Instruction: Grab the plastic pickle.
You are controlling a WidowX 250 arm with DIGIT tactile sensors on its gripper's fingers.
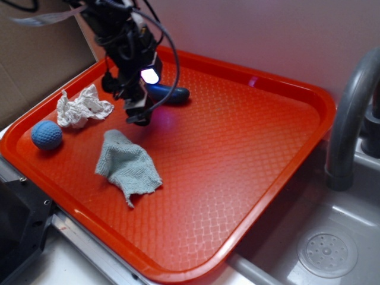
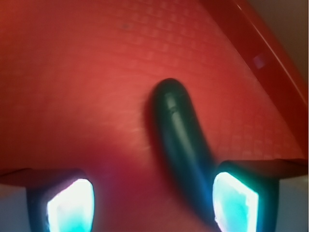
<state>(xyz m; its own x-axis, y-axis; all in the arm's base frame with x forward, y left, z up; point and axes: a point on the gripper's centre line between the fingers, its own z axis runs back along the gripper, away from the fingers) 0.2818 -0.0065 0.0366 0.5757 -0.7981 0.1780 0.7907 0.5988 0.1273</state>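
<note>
The plastic pickle (image 1: 171,94), dark teal and oblong, lies on the orange tray (image 1: 249,148) near its far edge. My gripper (image 1: 138,116) hangs just in front of and left of it, low over the tray, and partly covers its left end. In the wrist view the pickle (image 2: 177,130) runs from mid-frame down between my fingers, close against the right finger (image 2: 234,203). The left finger (image 2: 70,205) stands well apart from it. The jaws are open and hold nothing.
A white crumpled thing (image 1: 82,108), a light-blue dimpled ball (image 1: 46,135) and a grey-green cloth (image 1: 127,164) lie on the tray's left half. The tray's raised rim (image 2: 263,53) is close behind the pickle. A grey faucet (image 1: 347,119) and sink drain (image 1: 328,252) are at right.
</note>
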